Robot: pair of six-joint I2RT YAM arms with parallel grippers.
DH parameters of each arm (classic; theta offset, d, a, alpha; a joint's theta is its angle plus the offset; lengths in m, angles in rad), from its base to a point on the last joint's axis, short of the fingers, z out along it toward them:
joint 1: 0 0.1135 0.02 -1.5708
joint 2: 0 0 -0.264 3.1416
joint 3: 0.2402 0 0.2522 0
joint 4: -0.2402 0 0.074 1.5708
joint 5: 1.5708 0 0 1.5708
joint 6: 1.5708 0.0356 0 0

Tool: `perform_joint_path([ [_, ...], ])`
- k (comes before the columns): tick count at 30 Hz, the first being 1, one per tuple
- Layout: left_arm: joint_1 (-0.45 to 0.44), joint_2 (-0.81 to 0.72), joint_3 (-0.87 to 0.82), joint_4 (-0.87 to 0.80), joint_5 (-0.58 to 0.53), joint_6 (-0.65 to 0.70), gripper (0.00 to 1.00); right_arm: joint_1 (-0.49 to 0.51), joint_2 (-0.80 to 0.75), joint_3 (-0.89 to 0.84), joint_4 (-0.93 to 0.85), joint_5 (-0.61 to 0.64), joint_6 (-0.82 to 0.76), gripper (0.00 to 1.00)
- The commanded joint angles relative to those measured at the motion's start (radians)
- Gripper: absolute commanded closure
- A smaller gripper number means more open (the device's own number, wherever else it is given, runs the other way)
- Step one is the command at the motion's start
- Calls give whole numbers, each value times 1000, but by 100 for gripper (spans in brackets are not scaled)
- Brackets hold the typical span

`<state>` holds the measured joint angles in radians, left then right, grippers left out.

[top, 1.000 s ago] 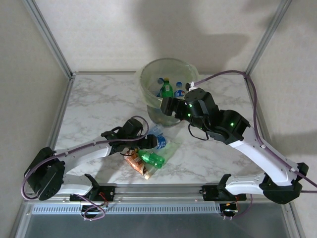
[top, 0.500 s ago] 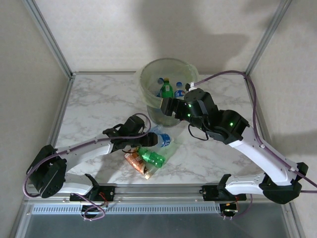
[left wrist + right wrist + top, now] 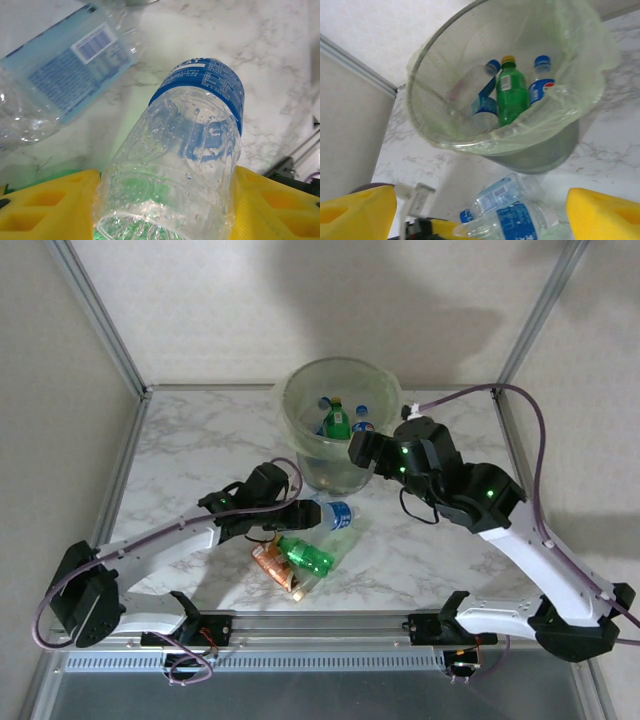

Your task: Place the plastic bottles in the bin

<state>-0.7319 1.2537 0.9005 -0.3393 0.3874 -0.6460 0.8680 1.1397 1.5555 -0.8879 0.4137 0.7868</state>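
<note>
L gripper [image 3: 165,210] is closing in. A sec ago its jaws were standing wide over the pile; now the yellow pads [image 3: 45,205] are pressing both sides of the clear bottle [image 3: 185,150] w/ the blue label. So it's grasping that one near the base, cap end pointing away from the wrist. It's already coming up off the table [image 3: 270,45].

R gripper [image 3: 358,450] is hanging released, pads far apart, nothing btwn them. It's been backing off rightward from the bin [image 3: 300,405], now just ahead-left of it w/ several bottles already inside.

Meaning: the pick is basically made. Next is probably carry to the bin, which is sitting beyond the L gripper and a bit right.

Still waiting: another clear bottle [image 3: 65,75] just ahead-left of the L gripper, plus a green bottle [image 3: 305,557] and an orange bottle [image 3: 270,565] just behind it.
</note>
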Motion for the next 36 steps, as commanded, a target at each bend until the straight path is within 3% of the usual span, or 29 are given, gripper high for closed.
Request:
perform_joint_path([
  [1,-6,-54,40,-40,44,18,45,-30,-12,54,-68,39,22,12],
  [11,10,-146,82,63,107,-95,46,-125,15,232,-192,43,2,9],
  [19,65,-228,120,287,222,-278,45,-151,72,388,-221,-45,-31,2],
  [22,99,-255,126,370,240,-353,45,-160,69,395,-178,-122,-32,1],
  [29,111,-248,153,532,227,-450,45,-161,64,289,91,-493,-26,1],
  [36,111,-231,131,711,232,-549,45,-161,66,147,279,-581,35,1],
])
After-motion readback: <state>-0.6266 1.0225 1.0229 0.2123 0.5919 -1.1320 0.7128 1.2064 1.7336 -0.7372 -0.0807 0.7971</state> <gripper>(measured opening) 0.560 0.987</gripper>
